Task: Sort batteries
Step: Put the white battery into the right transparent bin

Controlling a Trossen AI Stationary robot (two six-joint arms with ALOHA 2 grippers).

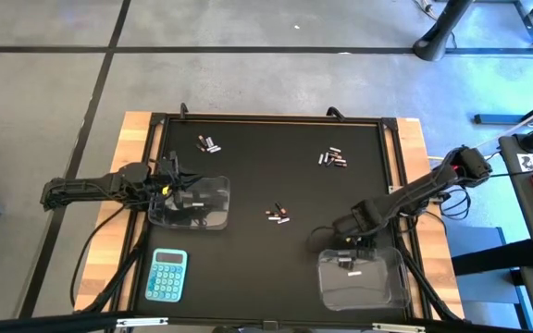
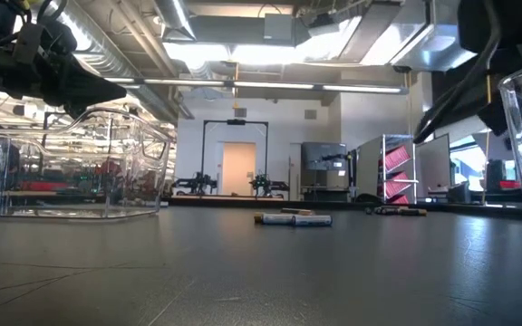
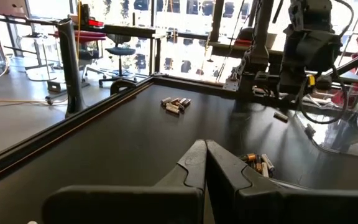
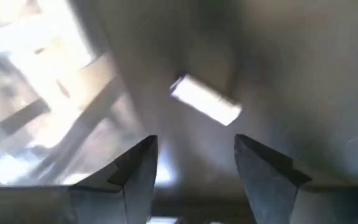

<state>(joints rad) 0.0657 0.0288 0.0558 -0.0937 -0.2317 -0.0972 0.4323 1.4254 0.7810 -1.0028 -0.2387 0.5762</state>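
Taking the blue calculator (image 1: 167,275) at the table's near-left corner as the landmark and moving left to right, the left gripper (image 1: 167,178) sits just beyond it, at the far rim of the left clear tub (image 1: 213,196), with its 2 fingers (image 3: 194,163) pressed together and nothing between them; this arm looks to be waiting. Further from the calculator, toward the far edge, lies 1 small cluster of batteries (image 1: 209,143); to the calculator's right, about mid-table, lies a 2nd cluster (image 1: 278,215); and further right and toward the far edge a 3rd (image 1: 333,158). Well to the right of the calculator, at the same near edge, stands the right clear tub (image 1: 387,289), and the right gripper (image 1: 347,250) hangs over its far rim. In the right wrist view its fingers (image 4: 135,168) stand apart with nothing between them, and 1 silvery-white battery (image 4: 205,99) lies just ahead of the tips on the tub's floor, apart from both. The step in hand appears to be a drop into this tub, and it looks done: the battery reads as released. To finish it well, the right arm should lift straight up with the fingers kept spread until they clear the tub wall, since a sideways pull could catch the rim and shove or tip the light container. Then it should head for the mid-table cluster, the nearest one, approaching from above and picking a battery of the same kind lying at the cluster's edge, so its neighbours are not scattered.
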